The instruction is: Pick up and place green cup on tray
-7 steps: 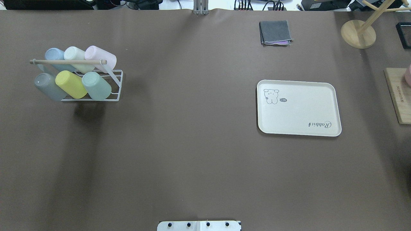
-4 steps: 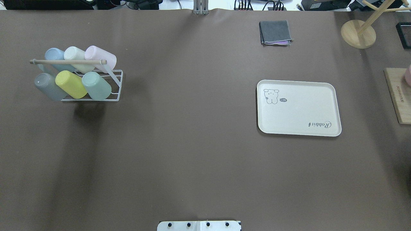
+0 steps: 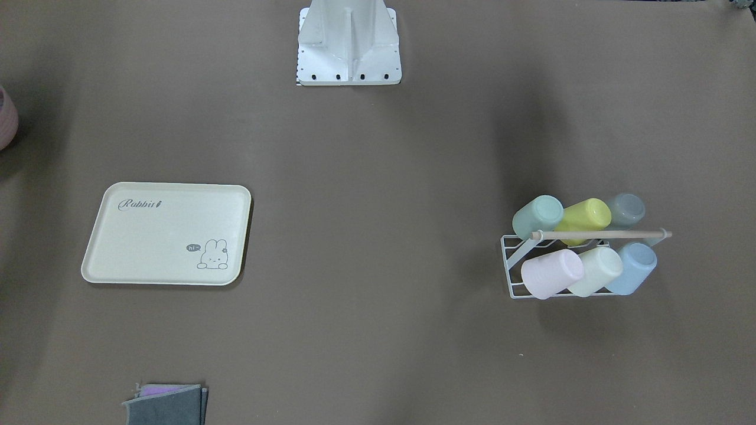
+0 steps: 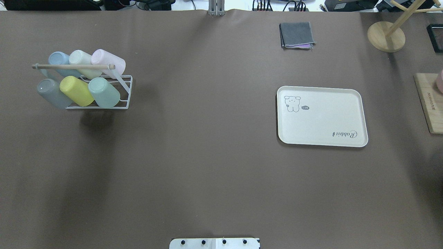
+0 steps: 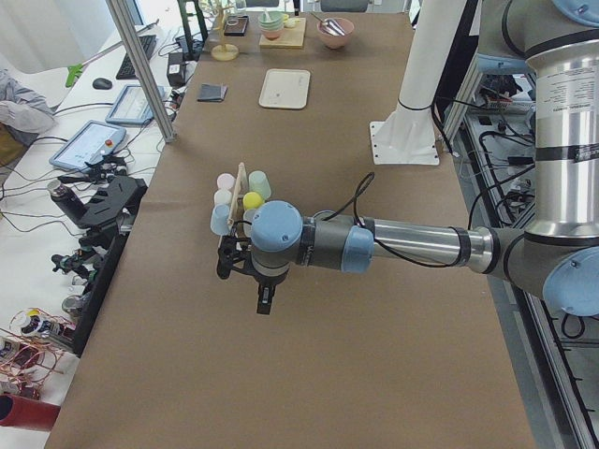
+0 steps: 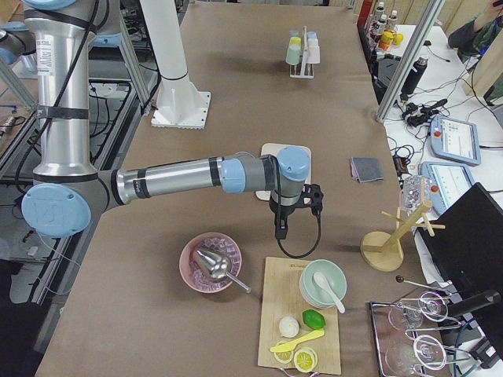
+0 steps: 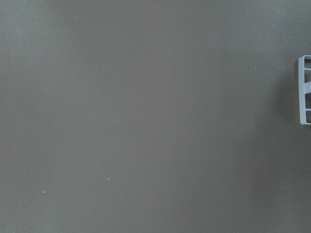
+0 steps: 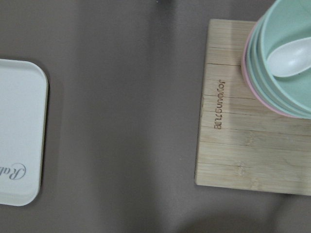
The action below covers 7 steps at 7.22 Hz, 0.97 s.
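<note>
The green cup (image 4: 104, 92) lies tilted in a white wire rack (image 4: 125, 90) at the table's left, next to a yellow cup (image 4: 76, 90). It also shows in the front view (image 3: 537, 215). The cream tray (image 4: 322, 119) with the "Rabbit" script lies flat on the right, with nothing on it. My left gripper (image 5: 245, 283) shows only in the exterior left view, hanging over the bare table near the rack. My right gripper (image 6: 292, 216) shows in the exterior right view, just past the tray's edge. I cannot tell whether either is open or shut.
Several other pastel cups fill the rack under a wooden bar (image 4: 73, 66). A folded grey cloth (image 4: 297, 34) lies at the far side. A wooden board (image 8: 243, 107) with stacked bowls (image 8: 286, 58), a pink bowl (image 6: 211, 263) and a wooden stand (image 4: 386, 36) are at the right end.
</note>
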Available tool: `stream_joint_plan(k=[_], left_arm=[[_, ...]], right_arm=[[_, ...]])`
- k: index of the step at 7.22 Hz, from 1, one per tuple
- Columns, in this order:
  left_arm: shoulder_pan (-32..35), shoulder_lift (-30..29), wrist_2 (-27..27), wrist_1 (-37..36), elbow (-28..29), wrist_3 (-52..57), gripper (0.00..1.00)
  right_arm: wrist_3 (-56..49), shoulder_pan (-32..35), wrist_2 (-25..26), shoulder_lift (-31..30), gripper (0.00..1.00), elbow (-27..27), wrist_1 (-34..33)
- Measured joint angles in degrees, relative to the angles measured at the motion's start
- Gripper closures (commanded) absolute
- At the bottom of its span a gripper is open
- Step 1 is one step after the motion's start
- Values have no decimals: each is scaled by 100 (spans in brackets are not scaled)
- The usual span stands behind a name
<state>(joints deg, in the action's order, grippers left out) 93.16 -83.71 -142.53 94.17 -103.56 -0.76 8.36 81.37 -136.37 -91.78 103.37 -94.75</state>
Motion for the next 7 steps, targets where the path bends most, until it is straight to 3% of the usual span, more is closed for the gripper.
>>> stream_joint_plan(k=[3, 7], left_arm=[[-658, -51, 62, 323, -514, -8, 2], [-2247, -190, 1301, -140, -1796, -18, 2]], right_arm=[[1528, -838, 83, 99, 0, -189, 1236], [2854, -1343, 142, 316, 0, -1147, 2774]])
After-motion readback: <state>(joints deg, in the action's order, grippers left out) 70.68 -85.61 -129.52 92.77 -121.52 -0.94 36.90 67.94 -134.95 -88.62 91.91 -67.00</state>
